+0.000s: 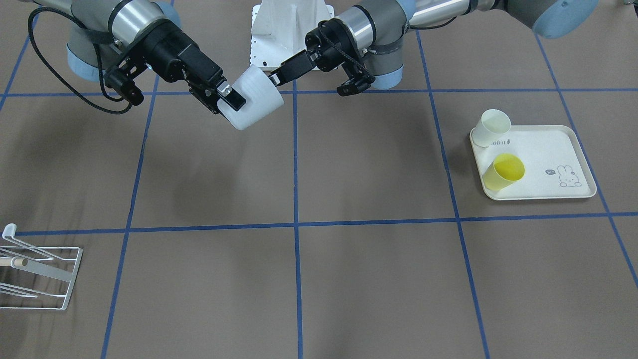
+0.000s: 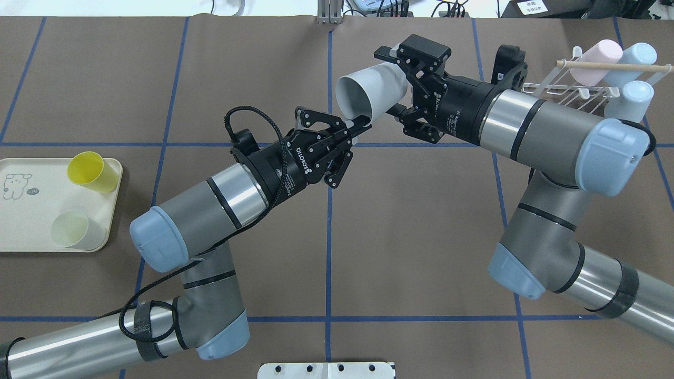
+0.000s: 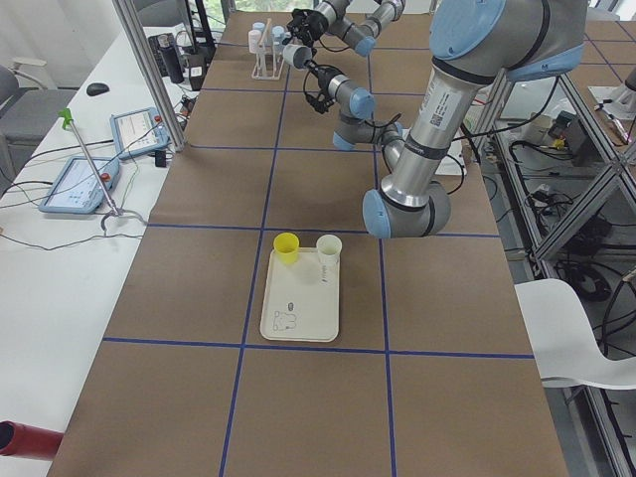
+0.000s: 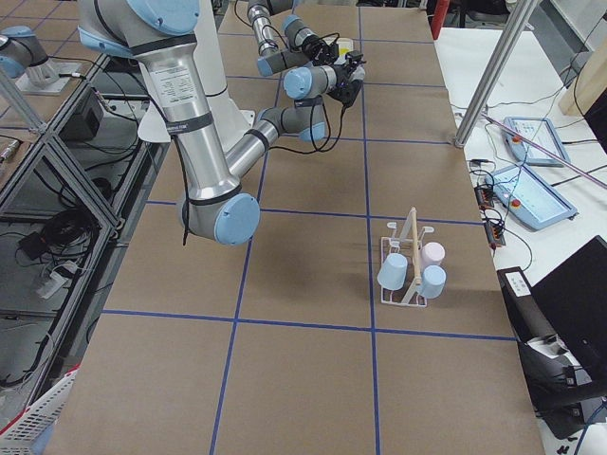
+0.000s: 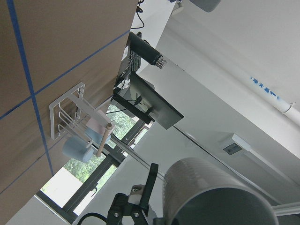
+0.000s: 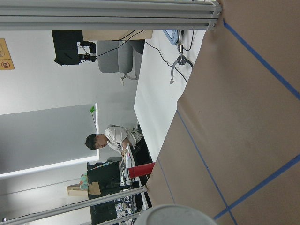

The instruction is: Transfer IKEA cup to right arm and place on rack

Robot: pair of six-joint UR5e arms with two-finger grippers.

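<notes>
The pale white IKEA cup (image 1: 256,97) hangs on its side in mid-air over the table's side away from the robot; it also shows in the overhead view (image 2: 368,87). My right gripper (image 1: 238,101) is open at its closed end, fingers astride it (image 2: 390,81). My left gripper (image 1: 310,84) is nearly closed on the cup. One of its fingers (image 2: 363,121) lies at the cup's open rim. The white wire rack (image 1: 40,271) stands at the table's far right end (image 2: 584,87) and holds a pink cup and two light-blue cups.
A cream rabbit-print tray (image 1: 548,149) lies on my left side (image 2: 21,231). On it are a yellow cup (image 1: 504,170) and a pale cup (image 1: 491,127). The robot base plate (image 1: 291,30) is behind the grippers. A seated person (image 6: 112,138) shows in the right wrist view.
</notes>
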